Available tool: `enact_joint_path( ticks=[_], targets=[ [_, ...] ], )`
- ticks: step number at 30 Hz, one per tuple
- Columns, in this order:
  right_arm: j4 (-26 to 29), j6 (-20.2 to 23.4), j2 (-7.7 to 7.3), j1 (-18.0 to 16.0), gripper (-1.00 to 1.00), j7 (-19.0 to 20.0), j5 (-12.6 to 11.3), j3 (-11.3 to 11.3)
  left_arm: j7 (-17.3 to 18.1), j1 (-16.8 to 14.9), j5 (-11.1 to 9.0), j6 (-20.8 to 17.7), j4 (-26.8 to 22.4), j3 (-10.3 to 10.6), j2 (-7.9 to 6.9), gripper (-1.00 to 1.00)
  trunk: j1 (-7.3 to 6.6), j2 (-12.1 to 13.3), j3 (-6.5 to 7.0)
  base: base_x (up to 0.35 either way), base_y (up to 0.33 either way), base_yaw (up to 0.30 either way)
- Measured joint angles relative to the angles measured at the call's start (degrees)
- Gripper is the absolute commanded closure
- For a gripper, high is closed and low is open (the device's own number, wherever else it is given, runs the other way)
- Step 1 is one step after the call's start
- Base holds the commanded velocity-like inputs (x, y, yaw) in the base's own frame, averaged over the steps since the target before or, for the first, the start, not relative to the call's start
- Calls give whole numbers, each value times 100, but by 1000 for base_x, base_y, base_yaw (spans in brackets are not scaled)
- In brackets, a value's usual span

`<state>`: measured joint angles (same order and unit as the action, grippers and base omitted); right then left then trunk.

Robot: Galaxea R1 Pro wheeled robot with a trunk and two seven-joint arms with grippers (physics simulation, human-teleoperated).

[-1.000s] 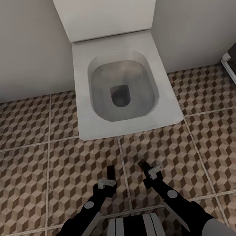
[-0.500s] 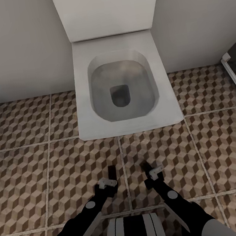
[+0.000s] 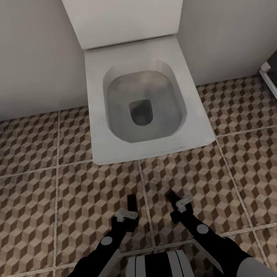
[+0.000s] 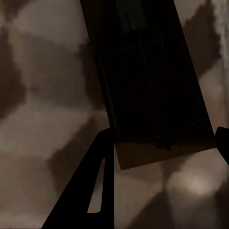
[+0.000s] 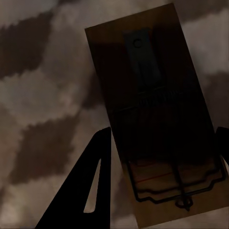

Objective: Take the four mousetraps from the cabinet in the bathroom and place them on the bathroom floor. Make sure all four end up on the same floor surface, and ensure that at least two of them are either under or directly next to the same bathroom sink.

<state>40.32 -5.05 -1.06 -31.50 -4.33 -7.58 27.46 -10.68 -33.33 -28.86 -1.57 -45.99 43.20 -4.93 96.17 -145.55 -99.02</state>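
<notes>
I hold two mousetraps low over the cube-patterned bathroom floor (image 3: 54,200), in front of a toilet. My left gripper (image 3: 130,205) is shut on one mousetrap (image 3: 130,198), seen edge-on as a dark slab. In the left wrist view that tan board with its black wire (image 4: 152,95) sits between the fingers (image 4: 95,191). My right gripper (image 3: 174,198) is shut on the second mousetrap (image 3: 170,193). The right wrist view shows its wire bar and red mark (image 5: 152,119) between the fingers (image 5: 93,186). The cabinet and the bathroom sink are out of view.
A white square toilet (image 3: 145,106) with its lid up stands against the pale wall straight ahead. At the right edge runs the white frame of a shower stall (image 3: 275,91) with a dark floor behind it. Tiled floor stretches to both sides of the toilet.
The right gripper and its mousetrap have shifted very slightly; the left arm and the view are practically the same.
</notes>
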Motion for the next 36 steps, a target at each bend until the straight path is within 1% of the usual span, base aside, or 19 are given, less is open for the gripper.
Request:
enact_joint_path(
  ticks=[5, 11, 30, 31, 36],
  targets=[
    [-4, 26, 0, 0, 100, -19, 0, 0, 0, -1, 1, 0, -1, 39, 0, 100, 0, 0, 0, 0, 0, 0],
    [-6, 36, 1, 0, 100, -194, 0, 1, 0, -2, 1, -2, 2, 46, 0, 100, 0, 0, 0, 0, 0, 0],
    [-4, 28, 1, 0, 100, -208, 0, -2, 0, -1, 1, -5, 6, 47, 3, 100, 0, 0, 0, 0, 0, 0],
    [-3, 28, 1, 0, -100, -208, 0, -4, 0, -2, 1, -5, 3, 47, 5, 100, 0, 0, 0, 0, 0, 0],
    [-2, 24, 0, 0, -100, -212, -7, -5, 0, -1, -1, -6, 5, 47, 6, 100, 0, 0, 0, 0, 0, 0]
  ],
)
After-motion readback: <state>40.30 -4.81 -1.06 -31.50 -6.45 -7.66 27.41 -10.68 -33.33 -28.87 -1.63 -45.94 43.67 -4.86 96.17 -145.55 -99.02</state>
